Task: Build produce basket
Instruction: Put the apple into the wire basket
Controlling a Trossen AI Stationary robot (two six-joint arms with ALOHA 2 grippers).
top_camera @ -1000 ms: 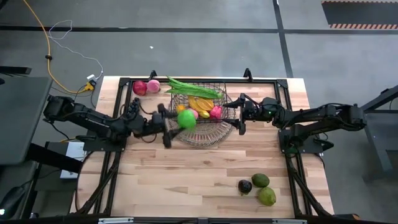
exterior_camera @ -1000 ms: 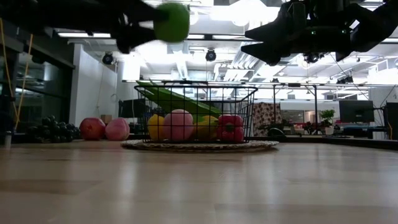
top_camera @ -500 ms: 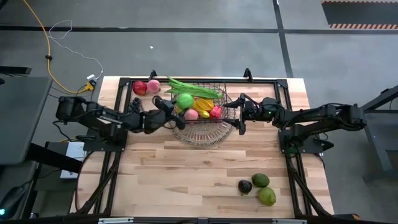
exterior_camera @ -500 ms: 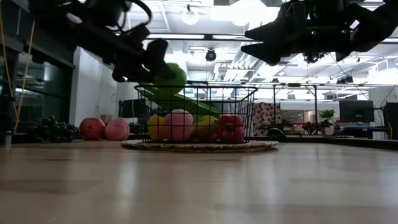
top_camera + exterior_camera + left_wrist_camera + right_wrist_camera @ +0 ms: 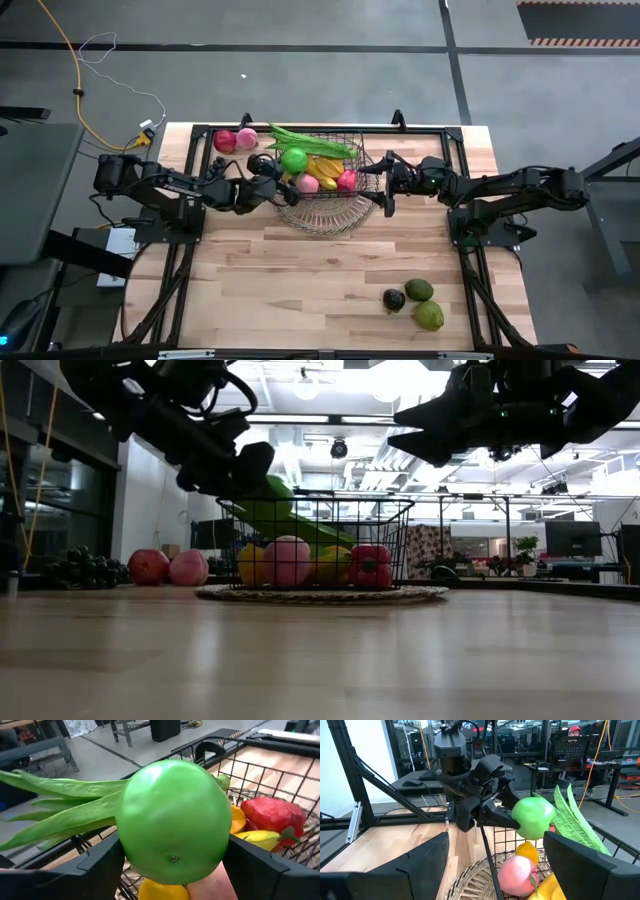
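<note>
- The left gripper [image 5: 284,166] grasps a green apple [image 5: 295,160] between its dark fingers [image 5: 97,865], holding it over the left rim of the basket [image 5: 366,172], above the produce inside.
- From the left wrist view the apple [image 5: 173,820] fills the gap between the two fingers, with long green pods [image 5: 60,802] stretching away behind it (they lie across the basket's far rim).
- Below the apple sit a pink fruit [image 5: 309,184], a yellow banana [image 5: 325,168] and a red pepper [image 5: 347,180], all inside the basket, which stands at the far middle of the wooden table [image 5: 300,270].
- A round woven wire dish [image 5: 320,594] lies under the basket.
- Two pieces, a red apple [image 5: 225,140] and a pink one [image 5: 247,138], rest on the table just left of the basket, near the far edge.
- The right gripper [image 5: 387,185] hangs just beside the basket's right side, its fingers spread and empty.
- Three pieces wait close together at the near right: a dark purple fruit [image 5: 394,299] and two green ones [image 5: 424,303].
</note>
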